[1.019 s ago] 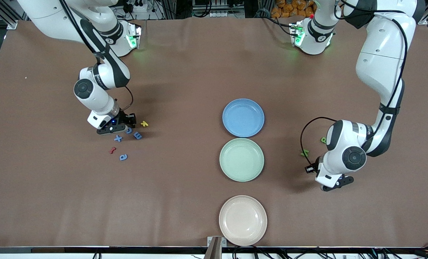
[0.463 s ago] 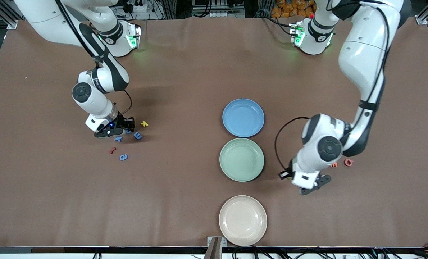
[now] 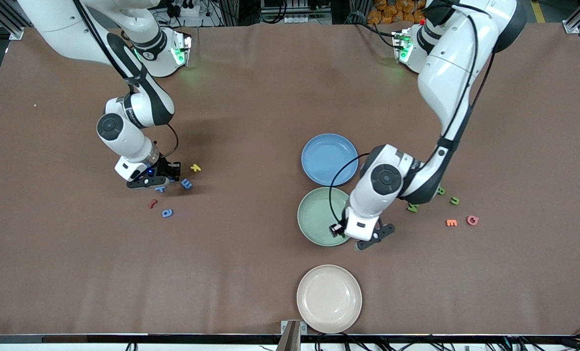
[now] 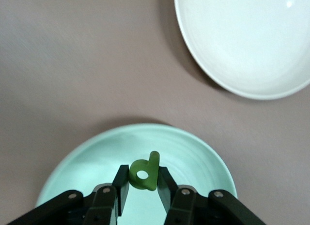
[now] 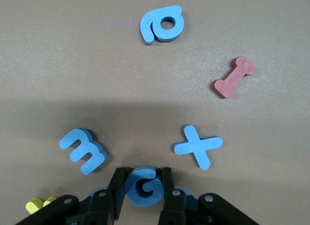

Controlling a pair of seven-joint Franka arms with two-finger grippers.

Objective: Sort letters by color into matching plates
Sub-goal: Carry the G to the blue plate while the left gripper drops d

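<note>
The left gripper (image 4: 142,188) was clenched on a green letter (image 4: 144,172) and hung over the pale green plate (image 3: 314,217), which sat between the blue plate (image 3: 329,159) and the cream plate (image 3: 329,298).

The right gripper (image 5: 141,196) was closed around a blue letter (image 5: 143,186) down at the table (image 3: 251,97); in its wrist view the blue m (image 5: 83,150) lay at ten o'clock from it, the blue x (image 5: 198,146) at two o'clock, the blue a (image 5: 162,24) at twelve, with the dark red letter (image 5: 234,77) between x and a.
</note>
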